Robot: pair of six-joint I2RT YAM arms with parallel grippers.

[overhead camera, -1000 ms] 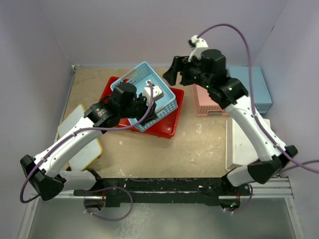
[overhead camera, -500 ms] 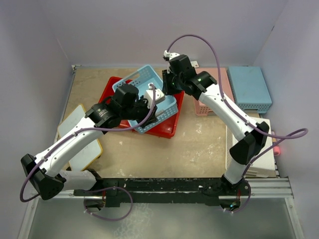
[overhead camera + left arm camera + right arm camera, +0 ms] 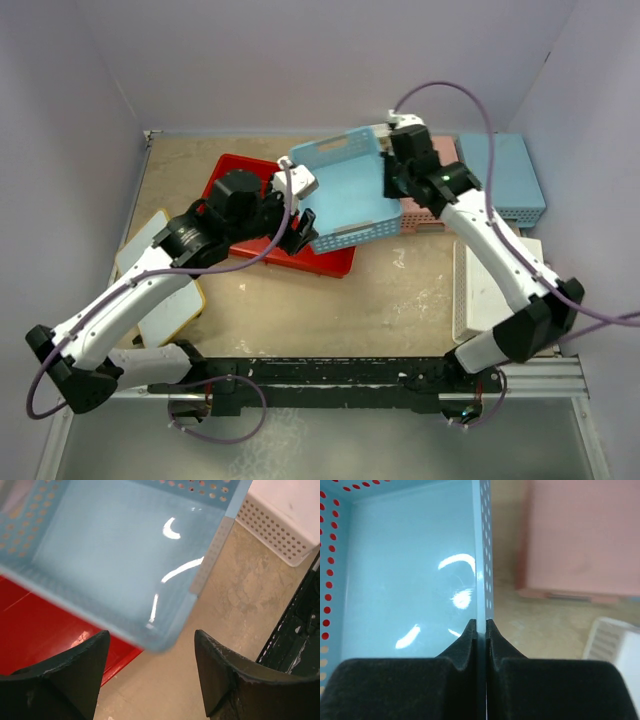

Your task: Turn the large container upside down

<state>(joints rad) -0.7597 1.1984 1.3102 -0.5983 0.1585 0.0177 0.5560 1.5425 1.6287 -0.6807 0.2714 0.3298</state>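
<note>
The large container (image 3: 232, 172) is the red tray lying open side up at the back left of the table; its red floor (image 3: 45, 630) shows in the left wrist view. A light-blue perforated basket (image 3: 345, 190) hangs tilted over the tray's right end. My right gripper (image 3: 392, 180) is shut on that basket's right wall, which sits pinched between the fingertips (image 3: 481, 625), with the basket's floor (image 3: 410, 580) to their left. My left gripper (image 3: 300, 222) stands open just below the basket's near corner (image 3: 120, 555), with nothing between its fingers (image 3: 150, 645).
A pink basket (image 3: 425, 200) (image 3: 580, 535) lies under the right arm. An upturned light-blue basket (image 3: 505, 175) sits at the back right. A white perforated basket (image 3: 490, 285) (image 3: 280, 520) is at the right edge. Flat white lids (image 3: 150, 250) lie at the left.
My left gripper opened and let go of the light-blue basket. My right gripper came in, shut on the basket's wall and carried it rightward, uncovering more of the red tray.
</note>
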